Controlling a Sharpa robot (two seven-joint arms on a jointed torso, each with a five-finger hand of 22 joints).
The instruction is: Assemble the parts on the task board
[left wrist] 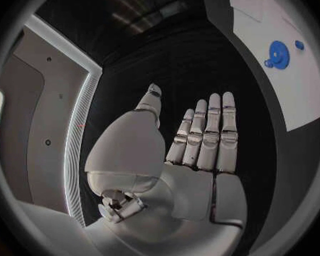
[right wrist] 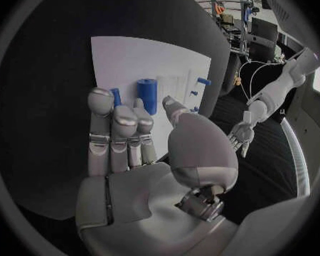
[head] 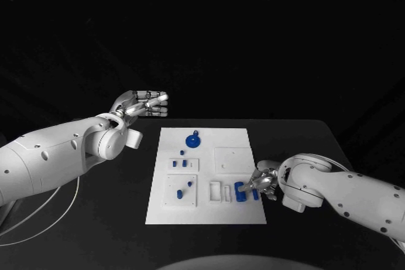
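The white task board [head: 206, 214] lies in the middle of the black table. On it are a round blue part [head: 193, 140] near the far edge, small blue pieces [head: 178, 163] in a left block, and two blue pieces [head: 179, 193] lower left. A blue cylinder [head: 240, 191] and a slimmer blue piece [head: 255, 194] lie near the board's right edge. My right hand [head: 261, 182] hovers at that edge with fingers curled and nothing in it; the cylinder [right wrist: 147, 95] sits just past its fingertips [right wrist: 102, 99]. My left hand [head: 143, 103] is raised off the board's far left corner, fingers straight and empty.
White raised blocks [head: 233, 157] and a slotted holder [head: 216, 191] sit on the board. A white cable [head: 59, 208] loops beside my left arm. Bare black table surrounds the board [left wrist: 288, 91].
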